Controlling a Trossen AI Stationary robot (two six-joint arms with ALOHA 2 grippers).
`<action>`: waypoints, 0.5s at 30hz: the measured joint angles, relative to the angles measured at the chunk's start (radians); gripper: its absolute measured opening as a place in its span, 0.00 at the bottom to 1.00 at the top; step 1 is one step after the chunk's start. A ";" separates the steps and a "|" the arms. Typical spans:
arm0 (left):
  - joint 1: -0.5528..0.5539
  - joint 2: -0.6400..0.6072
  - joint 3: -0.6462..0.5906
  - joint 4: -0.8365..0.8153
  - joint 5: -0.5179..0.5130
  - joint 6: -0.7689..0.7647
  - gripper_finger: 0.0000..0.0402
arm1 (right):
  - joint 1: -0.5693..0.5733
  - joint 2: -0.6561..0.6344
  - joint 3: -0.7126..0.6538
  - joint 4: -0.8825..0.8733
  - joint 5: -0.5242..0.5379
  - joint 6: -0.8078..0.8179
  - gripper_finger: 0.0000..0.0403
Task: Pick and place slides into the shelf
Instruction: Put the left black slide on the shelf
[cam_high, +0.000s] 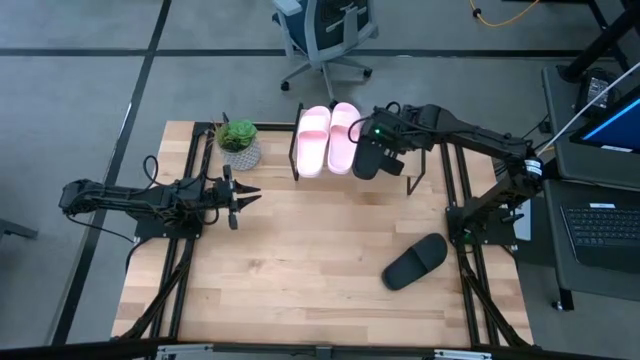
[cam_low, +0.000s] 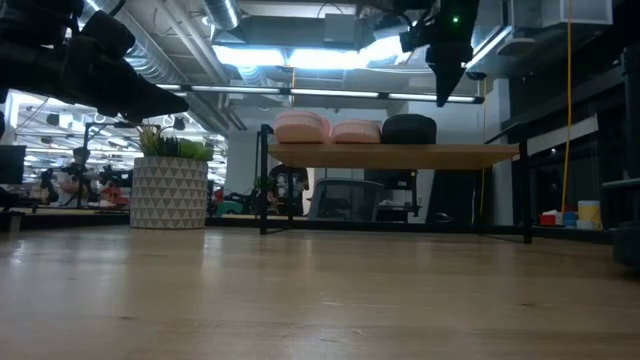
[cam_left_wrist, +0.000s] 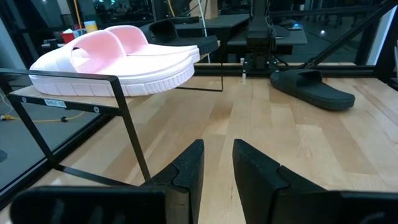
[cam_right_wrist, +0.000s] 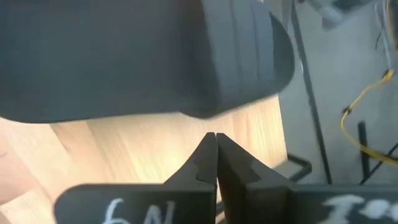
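The shelf (cam_low: 400, 155) stands at the table's far middle. Two pink slides (cam_high: 328, 138) and one black slide (cam_high: 366, 160) lie side by side on its plank, soles down. My right gripper (cam_low: 443, 98) hovers just above that black slide (cam_right_wrist: 124, 56), pointing steeply down, fingers shut (cam_right_wrist: 215, 135) and clear of it. A second black slide (cam_high: 415, 262) lies sole down on the table at the near right. My left gripper (cam_high: 248, 197) waits at the table's left, pointing roughly level toward the right, its fingers (cam_left_wrist: 217, 149) open with nothing between them.
A potted green plant (cam_high: 240, 145) in a white patterned pot stands just left of the shelf. The shelf's thin black frame (cam_left_wrist: 74, 93) rises in front of my left gripper. Bare wooden tabletop (cam_high: 300, 260) spreads across the near middle.
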 joint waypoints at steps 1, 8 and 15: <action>0.000 0.000 0.000 0.000 0.000 0.000 0.19 | -0.011 0.000 0.000 -0.010 -0.001 0.011 0.01; 0.000 0.000 0.001 0.000 0.000 0.000 0.19 | -0.082 0.001 -0.005 -0.015 -0.059 0.009 0.00; 0.000 0.000 0.001 0.000 0.000 -0.001 0.19 | -0.166 0.002 -0.080 0.044 -0.144 -0.046 0.00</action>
